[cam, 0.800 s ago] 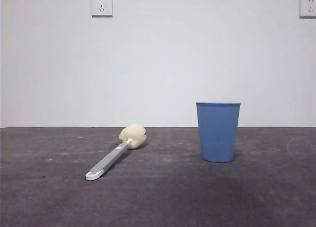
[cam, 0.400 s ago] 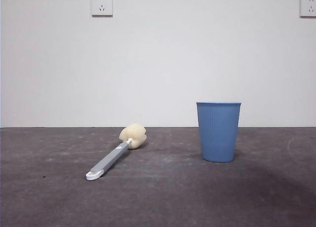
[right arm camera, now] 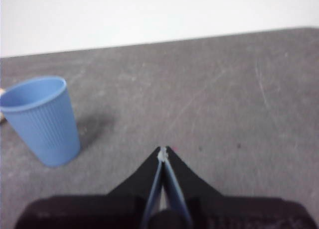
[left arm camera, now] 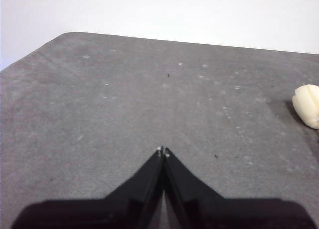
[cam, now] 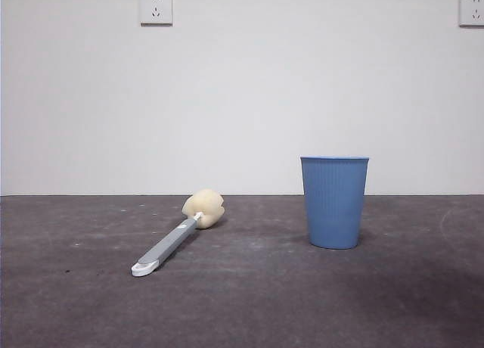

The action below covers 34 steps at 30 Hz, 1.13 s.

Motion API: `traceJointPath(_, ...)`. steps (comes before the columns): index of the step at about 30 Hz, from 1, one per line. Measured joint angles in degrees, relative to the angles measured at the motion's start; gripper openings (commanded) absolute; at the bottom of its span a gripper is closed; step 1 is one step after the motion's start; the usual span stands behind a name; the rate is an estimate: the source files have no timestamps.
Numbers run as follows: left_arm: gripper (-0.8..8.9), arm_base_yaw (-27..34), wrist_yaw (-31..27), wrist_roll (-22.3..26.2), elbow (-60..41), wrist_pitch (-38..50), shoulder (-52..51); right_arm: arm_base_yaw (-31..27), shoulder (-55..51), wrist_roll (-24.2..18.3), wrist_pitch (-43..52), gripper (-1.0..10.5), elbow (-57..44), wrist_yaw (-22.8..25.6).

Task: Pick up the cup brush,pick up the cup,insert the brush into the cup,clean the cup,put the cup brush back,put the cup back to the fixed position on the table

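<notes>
Front view: the cup brush (cam: 176, 237) lies flat on the table (cam: 249, 302), its pale-yellow sponge head toward the wall and its white handle tip at about 7 o'clock from the head. The cup (cam: 334, 202) stands upright at 3 o'clock from the brush, well apart from it, mouth up. Nothing stands between the two, and neither of my arms shows here. Two wall sockets, one (cam: 156, 7) high at 11 o'clock and another (cam: 471, 9) at the 1 o'clock corner, sit on a plain white wall. Against the pictures of a second and half a second ago, brush and cup lie exactly as they did; only the shading on the table below the cup differs.

Left wrist view: my left pincer (left arm camera: 163, 151) hangs clenched over bare, speckled dark grey table, tips together and holding nothing. The brush's sponge head just enters at the frame's edge, well apart from my tips.

Right wrist view: my right pincer (right arm camera: 163, 150) is likewise clenched and empty above the scuffed table. The cup stands near, off to one side, untouched.
</notes>
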Motion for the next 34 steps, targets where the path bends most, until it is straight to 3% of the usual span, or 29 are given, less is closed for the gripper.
traceJointPath(34, -0.03, 0.0, 0.0, 0.0, 0.0, 0.0, 0.0, 0.0, 0.0, 2.2, -1.2, 0.0, -0.6, 0.0)
